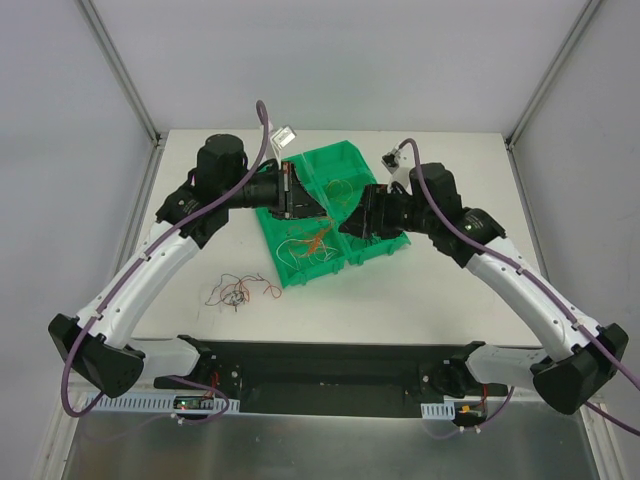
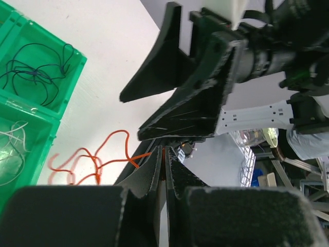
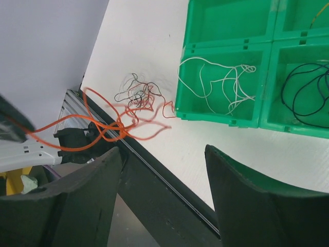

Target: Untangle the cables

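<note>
My left gripper [image 1: 316, 214] hovers over the green tray [image 1: 340, 158], shut on one end of an orange cable [image 1: 318, 240] that dangles below it. In the left wrist view the orange cable [image 2: 97, 154] runs into the closed left gripper [image 2: 164, 152]. Facing it, my right gripper [image 1: 347, 222] stands open with nothing between its fingers [image 2: 198, 98]. The right wrist view shows the right gripper [image 3: 164, 159] spread wide, with the orange cable [image 3: 103, 128] hanging free to its left. A tangle of thin cables [image 1: 236, 290] lies on the table left of the tray.
The tray [image 3: 226, 119] has several compartments: one holds a white cable [image 3: 221, 82], another a black cable [image 3: 308, 92]. The tangle [image 3: 139, 95] sits close to the tray's corner. A black base rail [image 1: 330, 365] runs along the table's near edge.
</note>
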Controlling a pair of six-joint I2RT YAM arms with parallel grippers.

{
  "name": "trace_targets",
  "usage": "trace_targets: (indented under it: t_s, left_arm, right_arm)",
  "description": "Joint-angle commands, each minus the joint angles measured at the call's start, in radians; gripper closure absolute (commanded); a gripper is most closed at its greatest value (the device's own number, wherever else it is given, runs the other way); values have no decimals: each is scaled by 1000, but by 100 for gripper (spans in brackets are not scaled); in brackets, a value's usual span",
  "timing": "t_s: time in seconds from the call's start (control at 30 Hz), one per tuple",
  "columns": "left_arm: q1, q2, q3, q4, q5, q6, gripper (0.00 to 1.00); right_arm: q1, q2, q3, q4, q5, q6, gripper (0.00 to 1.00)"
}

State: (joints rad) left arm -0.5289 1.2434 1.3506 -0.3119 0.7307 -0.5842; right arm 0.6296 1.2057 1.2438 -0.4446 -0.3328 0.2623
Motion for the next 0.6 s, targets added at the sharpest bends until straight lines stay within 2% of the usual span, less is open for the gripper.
trace_targets:
  t_s: [0.0, 0.2, 0.3, 0.47, 0.57]
  left_arm:
    - [0, -2, 56, 51, 76, -8, 100]
    - [-2, 13, 84, 59, 104, -28, 100]
    - [-2, 17, 96, 72, 119, -48, 100]
    - [-3, 30, 104, 177, 167, -129, 100]
    - [-8, 37, 122, 244, 177, -177, 100]
  right_arm:
    - [-2, -2, -27, 135, -72, 41, 32]
    - [-1, 5, -49, 210, -55, 52, 31]
    - [13, -6, -73, 253, 7, 48, 31]
    - [59, 6, -135, 479, 57, 55, 30]
    - [87, 40, -150, 604, 20, 81, 30]
